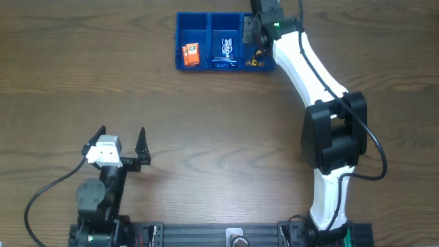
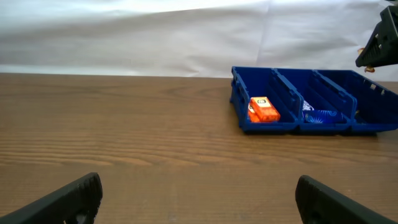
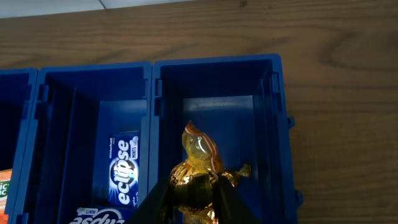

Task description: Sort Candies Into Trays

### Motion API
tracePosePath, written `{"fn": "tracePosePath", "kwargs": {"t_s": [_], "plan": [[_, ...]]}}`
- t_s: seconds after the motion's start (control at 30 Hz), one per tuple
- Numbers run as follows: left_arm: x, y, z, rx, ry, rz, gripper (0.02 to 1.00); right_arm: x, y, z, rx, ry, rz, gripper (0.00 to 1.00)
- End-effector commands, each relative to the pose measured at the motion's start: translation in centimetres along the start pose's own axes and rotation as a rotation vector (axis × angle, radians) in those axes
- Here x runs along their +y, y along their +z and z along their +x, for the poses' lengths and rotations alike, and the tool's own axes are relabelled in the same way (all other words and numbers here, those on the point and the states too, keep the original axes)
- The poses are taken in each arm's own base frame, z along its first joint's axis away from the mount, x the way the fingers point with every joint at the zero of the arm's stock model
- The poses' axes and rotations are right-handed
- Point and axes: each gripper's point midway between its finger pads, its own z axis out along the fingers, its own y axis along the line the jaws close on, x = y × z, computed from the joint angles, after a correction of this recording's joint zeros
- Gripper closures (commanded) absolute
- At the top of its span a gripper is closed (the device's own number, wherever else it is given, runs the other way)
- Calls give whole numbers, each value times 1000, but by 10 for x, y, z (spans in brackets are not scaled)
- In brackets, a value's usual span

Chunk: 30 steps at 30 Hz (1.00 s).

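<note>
A blue tray [image 1: 180, 41] with three compartments stands at the far middle of the table. Two orange candy [image 1: 191, 55] packs lie in its left compartment and blue mint packs [image 1: 225, 49] lie in the middle one. My right gripper [image 1: 255, 38] hangs over the right compartment, shut on a gold-wrapped candy [image 3: 198, 171] held between its fingers well above the compartment floor [image 3: 249, 124]. My left gripper [image 1: 122, 134] stands open near the front left, far from the tray [image 2: 292, 127], with nothing between its fingers.
Bare wooden tabletop stretches between the left gripper and the tray. The right arm's white links [image 1: 309, 62] run from the front right up to the tray. A white wall sheet [image 2: 155, 37] backs the table.
</note>
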Motion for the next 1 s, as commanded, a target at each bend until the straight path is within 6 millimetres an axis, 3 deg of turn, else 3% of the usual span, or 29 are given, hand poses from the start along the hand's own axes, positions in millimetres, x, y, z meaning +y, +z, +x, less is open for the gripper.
{"fn": "tracePosePath", "kwargs": {"t_s": [0.03, 0.1, 0.2, 0.3, 0.4, 0.53, 0.67, 0.73, 0.83, 1.0], "plan": [[0, 1, 16, 51, 12, 8, 23, 2, -7, -12, -33, 14, 5, 592], [0, 1, 16, 51, 12, 8, 20, 2, -7, -12, -34, 6, 6, 457], [0, 1, 16, 51, 12, 8, 20, 0, -8, -13, -40, 4, 15, 130], [0, 1, 16, 51, 12, 8, 20, 1, -19, -14, -42, -27, 29, 42], [0, 1, 16, 51, 12, 8, 20, -3, -59, -26, -84, -42, 81, 5], [0, 1, 16, 51, 12, 8, 20, -10, -132, -39, -179, -116, 63, 1], [0, 1, 16, 51, 12, 8, 20, -51, -197, -35, -291, -60, 75, 1], [0, 1, 16, 51, 12, 8, 20, -73, -230, -17, -361, -66, 84, 1], [0, 1, 16, 51, 12, 8, 23, -99, -259, 21, -429, -75, 100, 1], [0, 1, 16, 51, 12, 8, 20, -138, -274, 101, -536, -6, 77, 1]]}}
